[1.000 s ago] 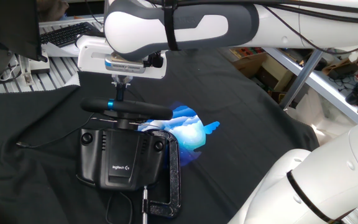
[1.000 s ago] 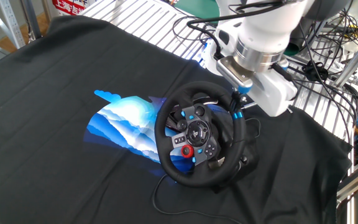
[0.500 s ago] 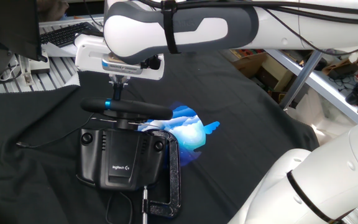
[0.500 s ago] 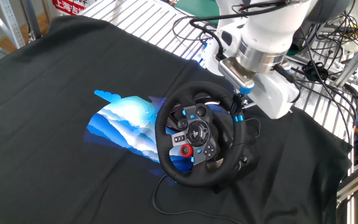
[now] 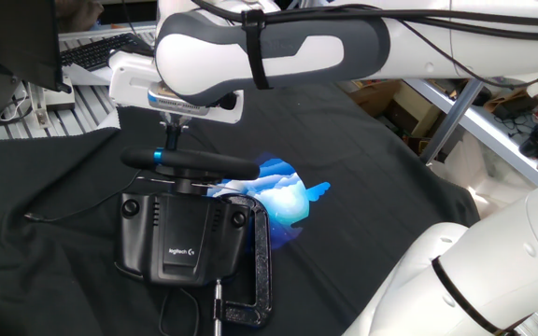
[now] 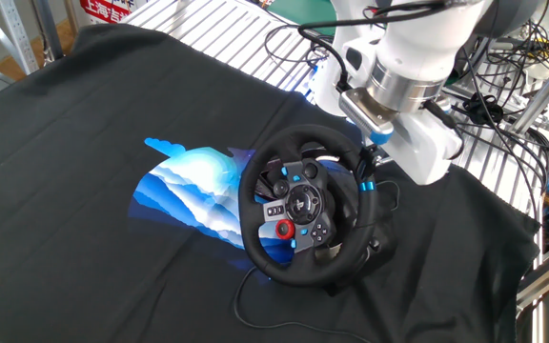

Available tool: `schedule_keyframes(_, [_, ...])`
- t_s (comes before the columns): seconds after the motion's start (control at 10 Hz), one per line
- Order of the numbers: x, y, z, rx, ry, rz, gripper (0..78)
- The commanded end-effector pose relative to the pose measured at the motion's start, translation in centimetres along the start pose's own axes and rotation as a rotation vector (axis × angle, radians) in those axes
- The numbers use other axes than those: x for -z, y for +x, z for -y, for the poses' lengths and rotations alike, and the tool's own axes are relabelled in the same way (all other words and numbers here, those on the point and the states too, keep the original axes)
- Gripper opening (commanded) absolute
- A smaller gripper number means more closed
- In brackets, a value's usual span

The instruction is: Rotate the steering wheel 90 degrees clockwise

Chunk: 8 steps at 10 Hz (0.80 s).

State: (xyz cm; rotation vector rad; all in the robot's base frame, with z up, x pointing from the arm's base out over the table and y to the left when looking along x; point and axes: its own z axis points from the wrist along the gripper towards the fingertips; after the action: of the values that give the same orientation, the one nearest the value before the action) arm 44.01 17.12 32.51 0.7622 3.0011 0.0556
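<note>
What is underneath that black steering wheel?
Under the steering wheel lies a black cloth with a blue patch showing beside the rim. Its boxy base sits there too, held by a clamp. Anything beneath the cloth is covered.

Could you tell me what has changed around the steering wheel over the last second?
The gripper, closed on the steering wheel at its light-blue stripe, has carried the stripe along: leftward in one fixed view, further down the rim's right side in the other, so the wheel has turned slightly clockwise. The Logitech base, C-clamp and black cloth stayed put.
</note>
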Motion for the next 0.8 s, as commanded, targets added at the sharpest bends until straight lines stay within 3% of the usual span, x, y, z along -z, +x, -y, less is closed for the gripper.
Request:
schedule_keyframes(0.1, [-4.68,2.38,0.07,-0.094,0.044,0.03,1.5])
schedule_keyframes(0.8, [-5.66,2.67,-0.42,-0.129,0.059,0.074,1.5])
